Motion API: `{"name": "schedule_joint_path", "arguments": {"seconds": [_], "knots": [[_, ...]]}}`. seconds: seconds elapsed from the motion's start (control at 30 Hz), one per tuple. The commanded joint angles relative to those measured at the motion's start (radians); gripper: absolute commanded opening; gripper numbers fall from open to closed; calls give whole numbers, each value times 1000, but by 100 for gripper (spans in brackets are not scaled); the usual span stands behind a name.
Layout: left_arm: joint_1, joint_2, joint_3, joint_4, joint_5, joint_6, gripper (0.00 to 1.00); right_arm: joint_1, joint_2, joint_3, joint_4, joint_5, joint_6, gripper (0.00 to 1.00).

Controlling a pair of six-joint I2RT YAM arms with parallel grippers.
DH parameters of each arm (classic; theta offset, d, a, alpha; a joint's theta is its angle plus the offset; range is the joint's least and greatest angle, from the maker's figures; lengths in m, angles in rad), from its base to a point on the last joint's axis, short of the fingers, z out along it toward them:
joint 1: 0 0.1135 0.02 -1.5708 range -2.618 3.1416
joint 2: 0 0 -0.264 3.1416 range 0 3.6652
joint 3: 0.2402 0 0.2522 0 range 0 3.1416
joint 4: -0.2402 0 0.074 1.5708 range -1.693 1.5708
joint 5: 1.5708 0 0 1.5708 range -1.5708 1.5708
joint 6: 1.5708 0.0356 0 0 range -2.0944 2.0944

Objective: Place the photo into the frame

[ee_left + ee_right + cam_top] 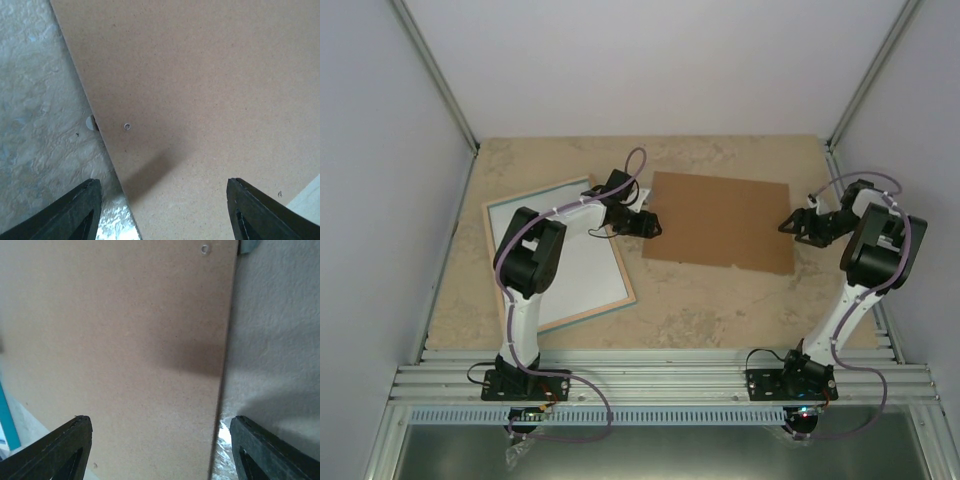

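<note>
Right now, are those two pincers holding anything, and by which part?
Nothing is held. The left pincer and right pincer both gape open over opposite edges of the brown board, gripping neither.

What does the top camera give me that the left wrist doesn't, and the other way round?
Top only: the frame lying flat at left, and the right fingers by the right edge of the brown backing board. Left wrist only: a small metal tab at the board's left edge and a tiny ring beside it. Both: the board and the open left fingers straddling that edge. Neither shows the photo.
</note>
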Motion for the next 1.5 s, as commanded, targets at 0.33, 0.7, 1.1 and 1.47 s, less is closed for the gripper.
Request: {"name": "schedule_joint_path", "arguments": {"seconds": [0.33, 0.7, 1.1, 1.47], "knots": [[-2, 39, -9, 104, 290, -79, 65, 35, 143, -23, 3, -67, -6, 68], [0, -302, -158, 152, 321, 59, 64, 116, 153, -14, 14, -168, -22, 65], [260, -416, -377, -17, 254, 124, 68, 264, 176, -4, 30, -195, -23, 66], [377, -429, -473, -32, 181, 39, 67, 241, 158, -25, 63, -72, 12, 66]]}}
